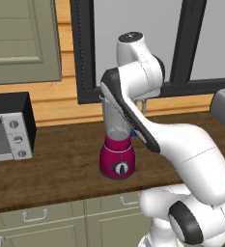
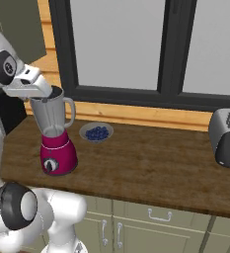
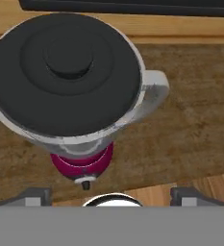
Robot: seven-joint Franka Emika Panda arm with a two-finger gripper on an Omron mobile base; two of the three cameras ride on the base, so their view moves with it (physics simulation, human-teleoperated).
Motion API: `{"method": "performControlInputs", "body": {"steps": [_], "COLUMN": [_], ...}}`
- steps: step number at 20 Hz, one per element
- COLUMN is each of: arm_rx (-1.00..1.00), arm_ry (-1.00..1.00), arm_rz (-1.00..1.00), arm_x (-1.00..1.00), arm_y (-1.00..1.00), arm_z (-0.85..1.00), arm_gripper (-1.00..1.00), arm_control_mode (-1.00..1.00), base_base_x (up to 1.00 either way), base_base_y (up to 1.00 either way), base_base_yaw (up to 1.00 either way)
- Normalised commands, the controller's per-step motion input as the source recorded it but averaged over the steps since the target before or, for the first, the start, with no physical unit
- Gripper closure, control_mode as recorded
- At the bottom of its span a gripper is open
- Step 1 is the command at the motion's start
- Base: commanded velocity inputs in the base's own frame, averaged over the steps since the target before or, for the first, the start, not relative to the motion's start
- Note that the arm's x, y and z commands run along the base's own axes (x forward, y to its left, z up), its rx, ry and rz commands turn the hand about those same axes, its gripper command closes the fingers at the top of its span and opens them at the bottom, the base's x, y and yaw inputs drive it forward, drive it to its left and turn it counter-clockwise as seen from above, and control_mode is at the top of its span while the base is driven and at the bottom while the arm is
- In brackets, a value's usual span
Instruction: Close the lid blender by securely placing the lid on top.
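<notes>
lid: your flat round black lid (image 3: 65,72) sits on the jar rim.
blender: clear jar, magenta base (image 2: 57,136); handle at 3 o'clock.
gripper: your gripper (image 3: 112,196) hangs spread wide above, holding nothing.

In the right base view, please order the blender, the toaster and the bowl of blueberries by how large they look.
1. The blender, clearly the tallest.
2. The toaster, cut off by the picture's right edge, so its full size is unsure.
3. The bowl of blueberries, smallest.
</notes>
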Motion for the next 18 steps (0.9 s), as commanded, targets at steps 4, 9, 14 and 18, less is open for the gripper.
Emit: {"method": "performControlInputs", "body": {"steps": [4,9,14,18], "arm_rx": [0.08,0.23,0.21,0.20], "arm_ry": [-0.15,-0.20,-0.13,-0.04], "arm_rz": [0.03,0.10,0.07,0.01], "arm_x": [-1.00,-0.59,-0.32,-0.13], "arm_y": [-0.78,-0.72,-0.70,-0.60], "arm_z": [-0.25,-0.15,-0.14,-0.05], "arm_gripper": [-1.00,-1.00,-1.00,-1.00], "arm_control_mode": [-1.00,-1.00,-1.00,-1.00], "base_base_x": [0.00,0.00,0.00,0.00], "base_base_y": [0.00,0.00,0.00,0.00], "base_base_yaw": [0.00,0.00,0.00,0.00]}}
